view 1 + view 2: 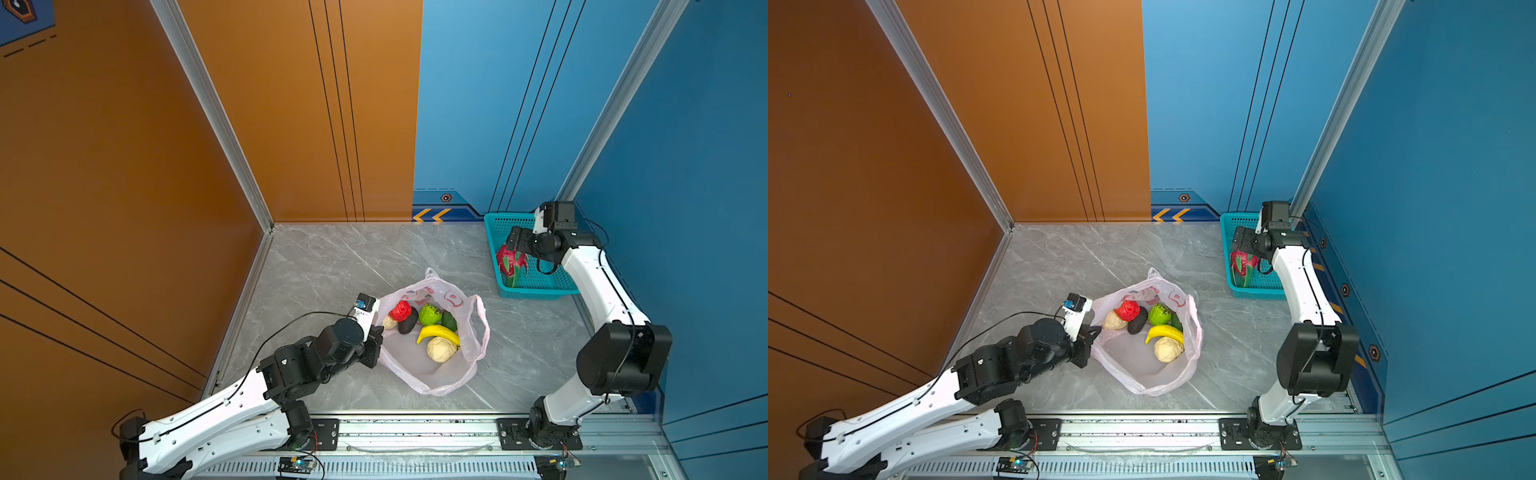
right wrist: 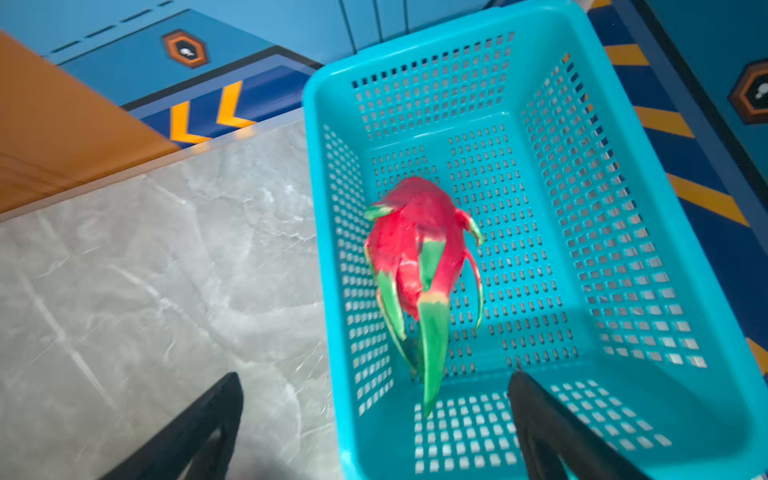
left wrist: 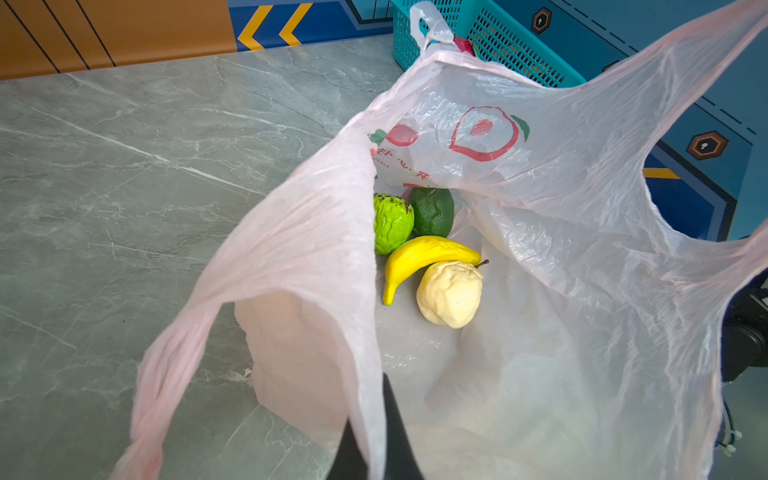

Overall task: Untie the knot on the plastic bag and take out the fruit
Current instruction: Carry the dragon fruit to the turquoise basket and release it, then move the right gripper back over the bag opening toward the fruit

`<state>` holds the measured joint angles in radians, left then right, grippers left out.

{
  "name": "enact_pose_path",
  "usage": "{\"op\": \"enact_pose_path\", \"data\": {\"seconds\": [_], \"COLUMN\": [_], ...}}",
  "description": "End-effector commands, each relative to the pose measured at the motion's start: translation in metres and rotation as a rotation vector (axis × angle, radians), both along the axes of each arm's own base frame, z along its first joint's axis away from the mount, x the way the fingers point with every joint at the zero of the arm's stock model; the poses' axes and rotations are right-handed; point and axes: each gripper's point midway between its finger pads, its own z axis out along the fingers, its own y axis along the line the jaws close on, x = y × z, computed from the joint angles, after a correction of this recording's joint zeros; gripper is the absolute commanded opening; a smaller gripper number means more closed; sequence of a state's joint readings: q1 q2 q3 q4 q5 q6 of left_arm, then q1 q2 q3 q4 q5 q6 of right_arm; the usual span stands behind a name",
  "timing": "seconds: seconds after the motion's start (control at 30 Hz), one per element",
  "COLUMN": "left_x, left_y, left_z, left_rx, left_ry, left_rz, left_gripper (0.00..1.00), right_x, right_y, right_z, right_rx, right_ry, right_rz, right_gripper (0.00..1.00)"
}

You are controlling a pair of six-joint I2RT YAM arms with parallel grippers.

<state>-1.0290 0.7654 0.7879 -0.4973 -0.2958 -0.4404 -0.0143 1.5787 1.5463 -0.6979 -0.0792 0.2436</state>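
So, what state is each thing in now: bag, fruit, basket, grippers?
plastic bag: untied, mouth open
left gripper: shut on the plastic bag's rim
right gripper: open, empty, above the basket
dragon fruit: in the basket, not gripped
basket: holds only the dragon fruit
banana: inside the plastic bag

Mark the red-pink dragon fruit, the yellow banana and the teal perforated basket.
Red-pink dragon fruit [image 2: 411, 232]: right wrist view, red body.
Yellow banana [image 3: 428, 249]: left wrist view, mid-curve.
Teal perforated basket [image 2: 602, 216]: right wrist view, side wall.
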Motion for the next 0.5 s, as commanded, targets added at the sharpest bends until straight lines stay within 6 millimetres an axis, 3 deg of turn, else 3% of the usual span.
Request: {"op": "enact_pose_path", "data": {"seconds": [0.0,0.27,0.37,0.47], "left_x": [-0.003,-0.005,-0.006,-0.007], "left_y": [0.001,0.001,-0.001,-0.002], "left_z": [0.012,0.001,0.000,-0.001], "left_rx": [-0.021,-0.003,-0.010,-0.009], "left_ry": [-0.031,-0.017,-0.016,-0.013], "left_rz": [-0.018,-0.033,-0.043,-0.054], "left_gripper": [0.00,0.00,0.00,0.00], "right_x": [-0.045,-0.134,-0.161,-0.187], "right_y": [0.049,0.169,0.208,0.243], "right_z": [0.033,0.094,0.106,0.106], "right_rx": [0.038,0.093,0.120,0.138], "right_ry": [0.015,-0.076,-0.099,-0.090], "right_rz": [0.105,0.340,0.418,0.495], "right_gripper": [1.00,1.00,1.00,1.00]}}
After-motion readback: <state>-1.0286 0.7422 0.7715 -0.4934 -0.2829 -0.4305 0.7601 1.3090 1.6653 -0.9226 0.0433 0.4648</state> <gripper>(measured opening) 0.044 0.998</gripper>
